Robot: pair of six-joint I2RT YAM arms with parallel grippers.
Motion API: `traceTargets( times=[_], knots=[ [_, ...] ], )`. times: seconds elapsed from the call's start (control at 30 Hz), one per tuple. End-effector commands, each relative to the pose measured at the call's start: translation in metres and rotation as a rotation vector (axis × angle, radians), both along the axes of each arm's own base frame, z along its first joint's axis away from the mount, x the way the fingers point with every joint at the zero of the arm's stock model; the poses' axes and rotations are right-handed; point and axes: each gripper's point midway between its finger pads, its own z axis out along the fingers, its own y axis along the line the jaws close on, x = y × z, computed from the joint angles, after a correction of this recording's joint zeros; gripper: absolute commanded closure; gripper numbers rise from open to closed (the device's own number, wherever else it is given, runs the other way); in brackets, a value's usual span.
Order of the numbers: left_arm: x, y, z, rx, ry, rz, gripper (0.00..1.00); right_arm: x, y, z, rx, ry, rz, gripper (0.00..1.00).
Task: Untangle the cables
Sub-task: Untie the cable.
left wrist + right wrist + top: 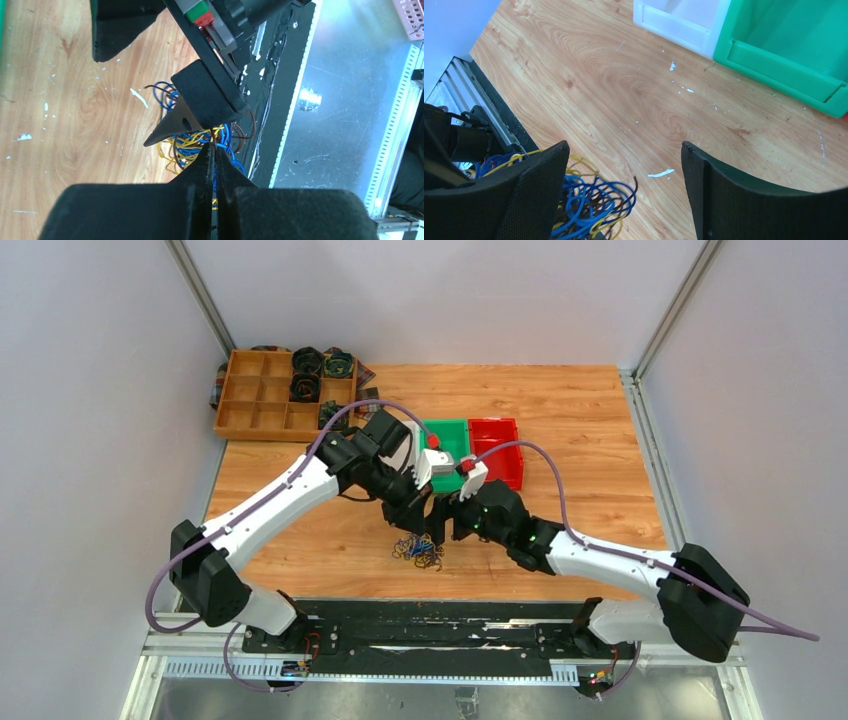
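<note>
Lying by right pincer (624,147): cables (589,200) (tangled).

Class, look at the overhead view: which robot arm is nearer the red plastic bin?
Right. The right arm ends just in front of the green plastic bin. The left arm ends at the left side of the green plastic bin.

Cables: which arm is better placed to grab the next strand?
Right, probably. The right gripper is open, with the cables just beside one finger, so it could shift over and close on a strand. The left gripper is shut over them; whether it pinches a strand is unclear.
</note>
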Motion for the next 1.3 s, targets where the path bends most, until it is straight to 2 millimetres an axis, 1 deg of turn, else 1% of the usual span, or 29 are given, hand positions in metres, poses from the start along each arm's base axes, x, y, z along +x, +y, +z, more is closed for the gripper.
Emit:
traceTargets(
  times=[0.0, 0.1, 0.17, 0.27, 0.3, 0.33, 0.4, 0.47, 0.57, 0.7, 0.9, 1.13, 1.27],
  knots=[
    [0.005, -0.002, 0.037, -0.09, -0.059, 0.001, 0.99, 0.002, -0.007, -0.014, -0.008, 0.014, -0.074, 0.19],
    [0.01, 0.001, 0.041, -0.092, -0.088, 0.013, 0.99, 0.004, -0.021, -0.027, -0.044, 0.016, -0.125, 0.2],
    [0.013, 0.004, 0.036, -0.069, -0.108, 0.019, 0.99, 0.006, -0.032, -0.026, -0.06, -0.003, -0.167, 0.21],
    [0.017, 0.01, 0.023, -0.026, -0.122, 0.027, 0.99, 0.007, -0.051, -0.014, -0.079, -0.046, -0.216, 0.2],
    [0.018, 0.011, 0.02, -0.017, -0.121, 0.028, 0.99, 0.008, -0.056, -0.008, -0.078, -0.063, -0.228, 0.2],
    [0.018, 0.012, 0.017, -0.01, -0.121, 0.026, 0.99, 0.007, -0.06, 0.003, -0.064, -0.085, -0.234, 0.19],
    [0.02, 0.013, 0.011, 0.009, -0.119, 0.027, 0.99, 0.004, -0.063, 0.02, -0.032, -0.112, -0.227, 0.18],
    [0.022, 0.012, 0.008, 0.017, -0.119, 0.026, 0.99, -0.001, -0.061, 0.034, 0.013, -0.127, -0.203, 0.17],
    [0.025, 0.01, 0.007, 0.018, -0.114, 0.033, 0.99, -0.009, -0.049, 0.052, 0.066, -0.134, -0.135, 0.16],
    [0.026, 0.007, 0.008, 0.014, -0.099, 0.041, 0.99, -0.017, -0.031, 0.061, 0.085, -0.141, -0.058, 0.16],
    [0.025, 0.007, 0.015, 0.004, -0.103, 0.054, 0.99, -0.025, -0.011, 0.06, 0.088, -0.138, 0.016, 0.17],
    [0.023, 0.006, 0.026, -0.023, -0.103, 0.068, 0.99, -0.02, 0.008, 0.065, 0.096, -0.143, 0.042, 0.18],
    [0.021, 0.006, 0.033, -0.04, -0.109, 0.075, 0.99, -0.011, 0.011, 0.06, 0.077, -0.142, 0.006, 0.2]
  ],
)
